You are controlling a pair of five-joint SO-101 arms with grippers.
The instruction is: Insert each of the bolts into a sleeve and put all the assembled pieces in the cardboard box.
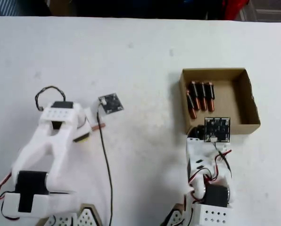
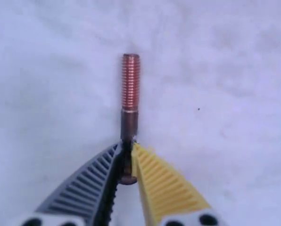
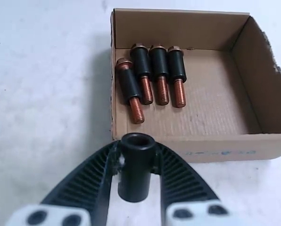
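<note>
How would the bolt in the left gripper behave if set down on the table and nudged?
The bolt is a round, copper-coloured threaded shaft, so it would probably roll sideways on the flat table. It looks like rigid metal, likely heavy for its size. The left gripper pinches it only near the head end, so it might pivot if bumped.

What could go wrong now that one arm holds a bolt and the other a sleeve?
The left end effector pinches the bolt only near its head, so it may tilt or slip when pushed. The sleeve in the right end effector has a narrow hole; slight misalignment could jam the thread. The cardboard box sits close to that arm and might get nudged.
</note>
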